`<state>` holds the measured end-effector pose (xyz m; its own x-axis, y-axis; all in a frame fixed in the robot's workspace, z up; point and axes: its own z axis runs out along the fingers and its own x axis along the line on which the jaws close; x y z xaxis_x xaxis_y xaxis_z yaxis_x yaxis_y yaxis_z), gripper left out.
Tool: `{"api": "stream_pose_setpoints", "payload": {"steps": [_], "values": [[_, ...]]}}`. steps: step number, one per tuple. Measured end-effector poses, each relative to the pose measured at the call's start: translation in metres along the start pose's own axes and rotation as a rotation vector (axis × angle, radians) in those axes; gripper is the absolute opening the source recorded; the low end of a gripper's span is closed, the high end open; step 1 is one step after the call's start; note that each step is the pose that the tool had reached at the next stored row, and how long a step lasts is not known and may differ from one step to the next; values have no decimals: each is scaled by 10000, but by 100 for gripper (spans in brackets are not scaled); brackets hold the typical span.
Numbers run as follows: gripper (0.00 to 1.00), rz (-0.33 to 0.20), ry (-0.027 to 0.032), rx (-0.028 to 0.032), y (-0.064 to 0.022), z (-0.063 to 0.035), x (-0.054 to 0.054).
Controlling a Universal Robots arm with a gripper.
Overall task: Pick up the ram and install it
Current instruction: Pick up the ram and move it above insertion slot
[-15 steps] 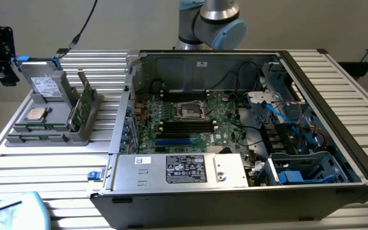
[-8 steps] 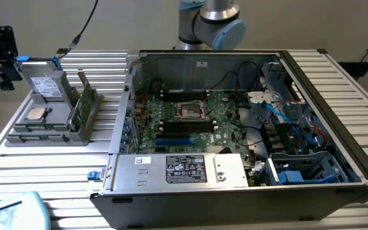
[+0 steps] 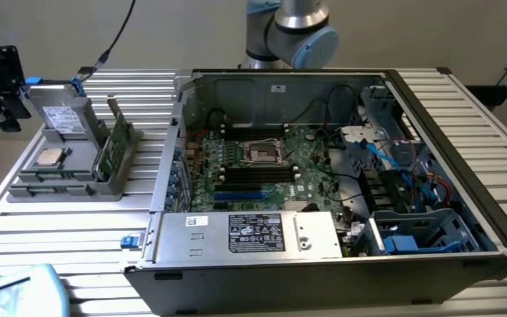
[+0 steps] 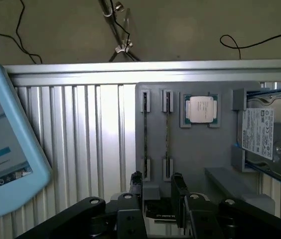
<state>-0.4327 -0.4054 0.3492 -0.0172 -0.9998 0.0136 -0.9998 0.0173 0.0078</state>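
Note:
Two ram sticks stand on edge in the slots of a grey parts tray (image 4: 200, 154), one ram (image 4: 145, 134) beside the other ram (image 4: 166, 137). My gripper (image 4: 156, 186) hangs high above the tray's edge, roughly in line with these slots. Its black fingers (image 4: 135, 185) stand apart and open, touching neither stick. In the exterior view the gripper (image 3: 2, 115) is at the far left, above the tray (image 3: 60, 195). The open computer case (image 3: 324, 264) shows the motherboard (image 3: 263, 165) with its dark memory slots.
The tray also carries a silver processor chip (image 4: 200, 108), a hard drive (image 4: 267, 134) and an upright green card (image 3: 113, 145). A blue teach pendant (image 4: 1, 139) lies on the slatted table (image 4: 80, 129). The power supply (image 3: 249, 234) fills the case's near side.

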Motion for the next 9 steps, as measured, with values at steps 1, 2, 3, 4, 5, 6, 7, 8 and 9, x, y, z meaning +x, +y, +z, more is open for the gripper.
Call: {"api": "stream_pose_setpoints", "payload": {"steps": [1,2,3,4,5,6,7,8,9], "values": [[37,-125,1,1,6,18,0],[37,-268,3,4,8,37,1],[37,-415,3,6,9,54,0],[37,-567,5,7,11,73,0],[37,-699,6,10,12,92,-1],[37,-786,6,10,13,109,-1],[37,-841,7,11,13,128,-1],[37,-865,8,11,15,145,-1],[37,-888,7,13,16,164,-2]]}}
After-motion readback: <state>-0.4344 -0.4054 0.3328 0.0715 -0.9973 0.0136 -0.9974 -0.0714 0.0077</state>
